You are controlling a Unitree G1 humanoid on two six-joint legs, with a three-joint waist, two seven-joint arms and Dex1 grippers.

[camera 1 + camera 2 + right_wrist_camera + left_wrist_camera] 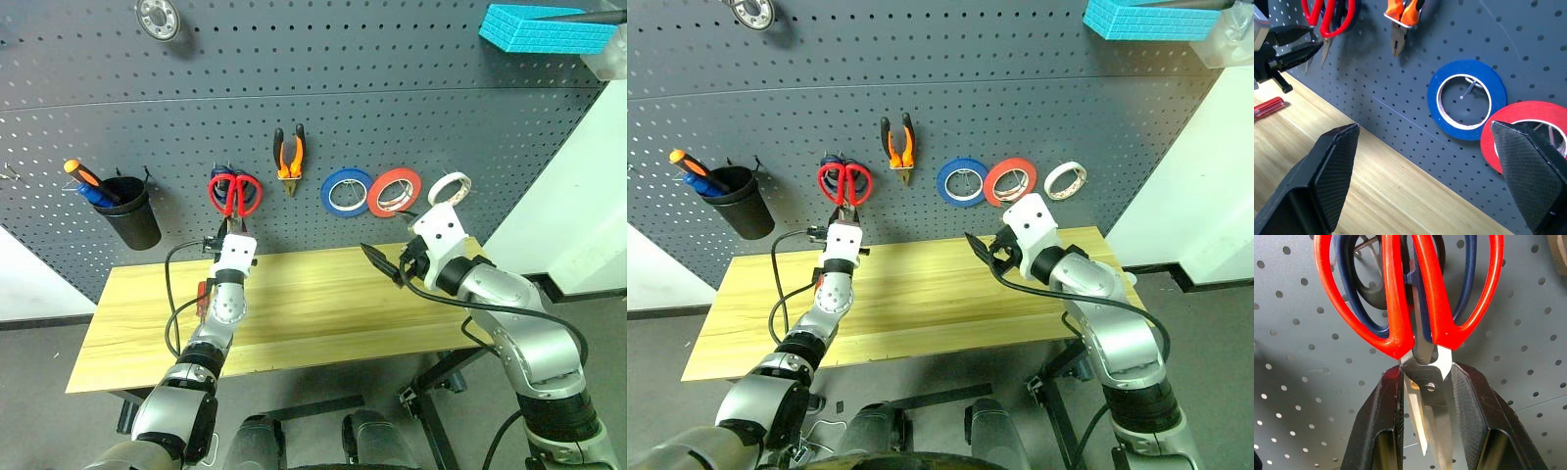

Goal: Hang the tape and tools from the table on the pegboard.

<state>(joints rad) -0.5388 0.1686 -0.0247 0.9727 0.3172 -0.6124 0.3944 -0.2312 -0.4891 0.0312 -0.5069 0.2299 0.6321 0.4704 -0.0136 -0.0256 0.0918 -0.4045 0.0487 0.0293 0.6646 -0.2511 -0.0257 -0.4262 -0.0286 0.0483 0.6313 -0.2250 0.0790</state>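
The red scissors (1415,298) hang on the pegboard (392,117), their blades between the left gripper's (1426,396) 2 fingers, which look barely apart.

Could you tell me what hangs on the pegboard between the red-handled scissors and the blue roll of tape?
The pliers with orange-and-black handles hang between the red-handled scissors and the blue roll, slightly higher on the pegboard. Both eye views show this.
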